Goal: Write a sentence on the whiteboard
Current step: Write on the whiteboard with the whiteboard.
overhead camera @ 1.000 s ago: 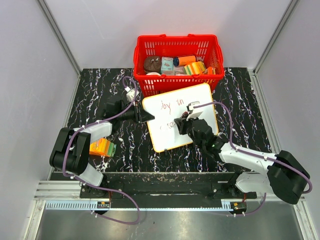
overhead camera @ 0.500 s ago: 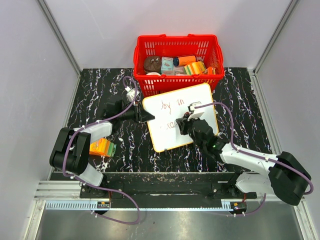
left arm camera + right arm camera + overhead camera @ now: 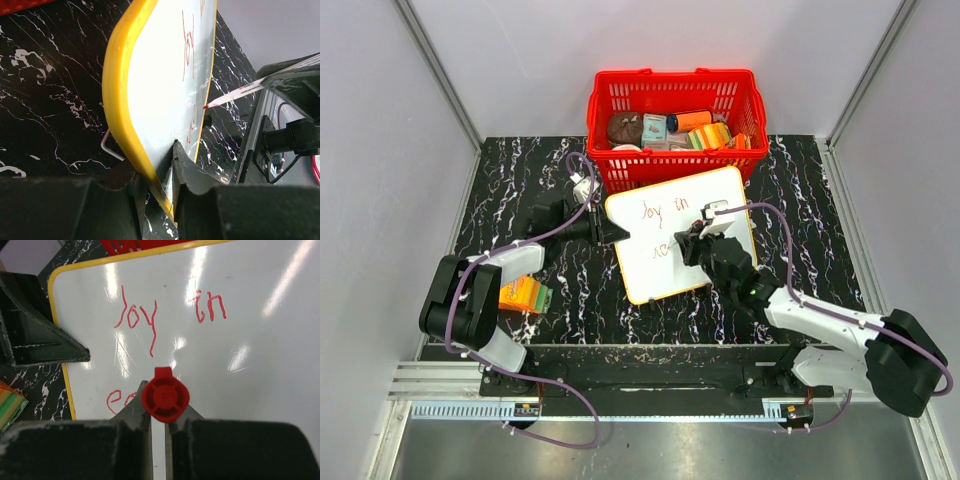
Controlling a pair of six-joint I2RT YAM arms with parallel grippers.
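Seen from overhead, the white-and-black left arm [image 3: 510, 262], trailed by a purple cable, folds back at its elbow and reaches forward and to the right. Its black two-finger left gripper [image 3: 611, 232] is pinched on the edge of the yellow-rimmed whiteboard [image 3: 660, 275], one finger on each face. The right arm [image 3: 810, 315] stretches low and leftward from its base, wrist nearly level. The right gripper [image 3: 157, 410] has its jaws clamped around a red marker pen [image 3: 165, 399], held nearly level between the fingers.
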